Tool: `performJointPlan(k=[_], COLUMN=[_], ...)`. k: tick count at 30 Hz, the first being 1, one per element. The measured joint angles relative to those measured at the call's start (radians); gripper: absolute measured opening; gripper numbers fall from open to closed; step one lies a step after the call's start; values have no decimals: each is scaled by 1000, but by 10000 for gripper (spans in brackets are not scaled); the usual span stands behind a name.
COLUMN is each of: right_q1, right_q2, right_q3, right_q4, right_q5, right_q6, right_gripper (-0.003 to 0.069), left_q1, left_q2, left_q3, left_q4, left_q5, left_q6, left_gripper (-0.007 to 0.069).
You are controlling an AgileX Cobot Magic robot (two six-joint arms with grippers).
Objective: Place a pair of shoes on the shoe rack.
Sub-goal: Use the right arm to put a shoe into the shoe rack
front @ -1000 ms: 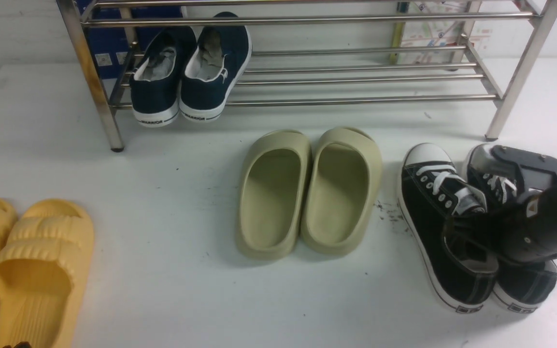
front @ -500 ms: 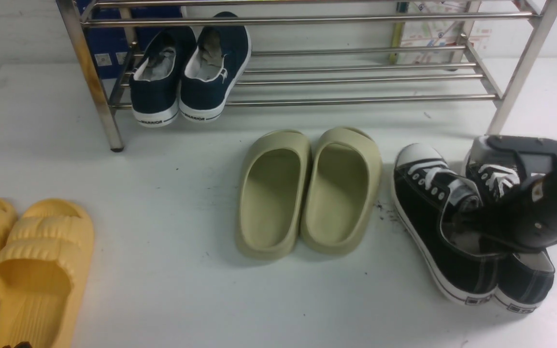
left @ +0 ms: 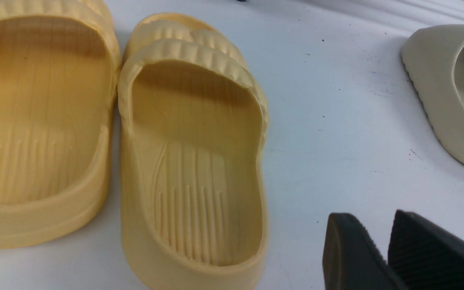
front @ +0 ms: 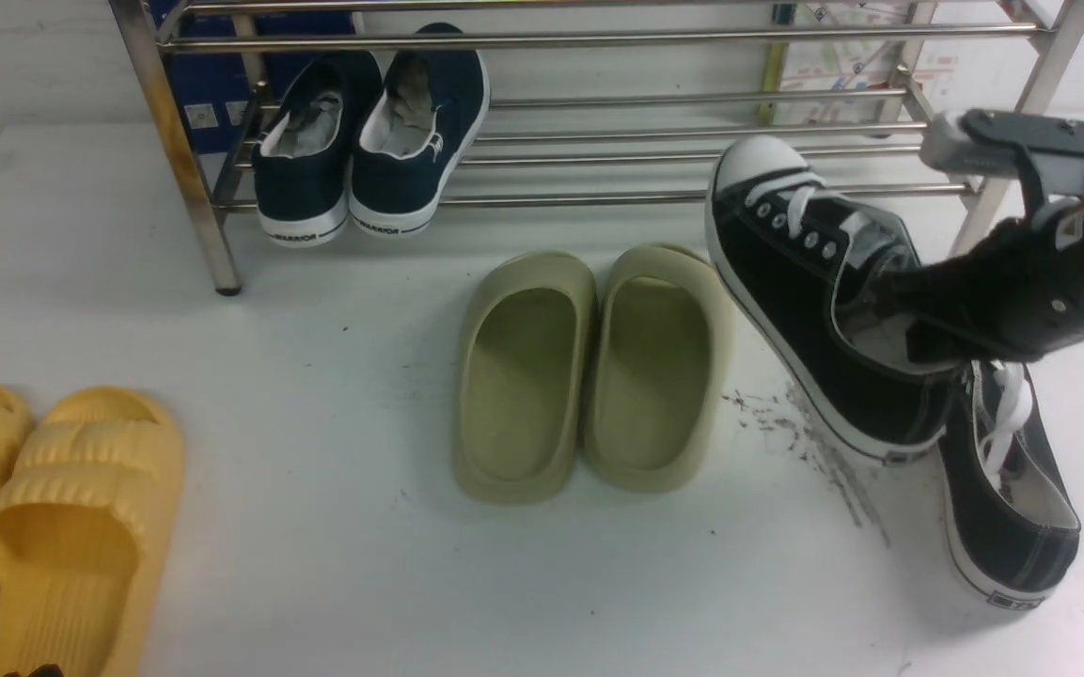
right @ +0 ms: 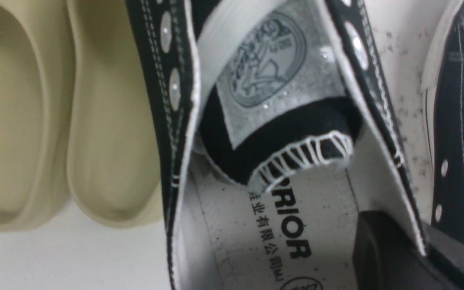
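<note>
Black canvas sneaker (front: 805,273), one of pair | lifted off table's (front: 335,564) right side | my right gripper (front: 899,301) clamps its collar wall | left gripper (left: 370,237) parted, unladen | step: carrying; next: raise toe over rack's (front: 711,196) lower front bar

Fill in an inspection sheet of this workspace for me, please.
Surface: white table, dark scuffs beside the green slippers.
Job's things: one black sneaker held in the air; its mate on the table; metal rack standing beyond them.
Clutter: green slippers and yellow slippers on the table; navy shoes on the rack's lower shelf.
Grippers: right one shut on the sneaker's side; left one by the yellow slippers, opening unclear.
Cables: nothing seen.
Surroundings: pale wall, blue box behind the rack.
</note>
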Motion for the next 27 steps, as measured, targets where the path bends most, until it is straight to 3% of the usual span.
performJointPlan(k=[27], right_q1=[-69], right_q2=[482], right_q3=[-565], right_q4=[11], right_q5=[-4], right_q6=[2], right_gripper=[15], left_q1=[0], left_q2=[0], left_q3=[0], left_q4=[0], left_q5=[0], left_q6=[0], left_gripper=[197])
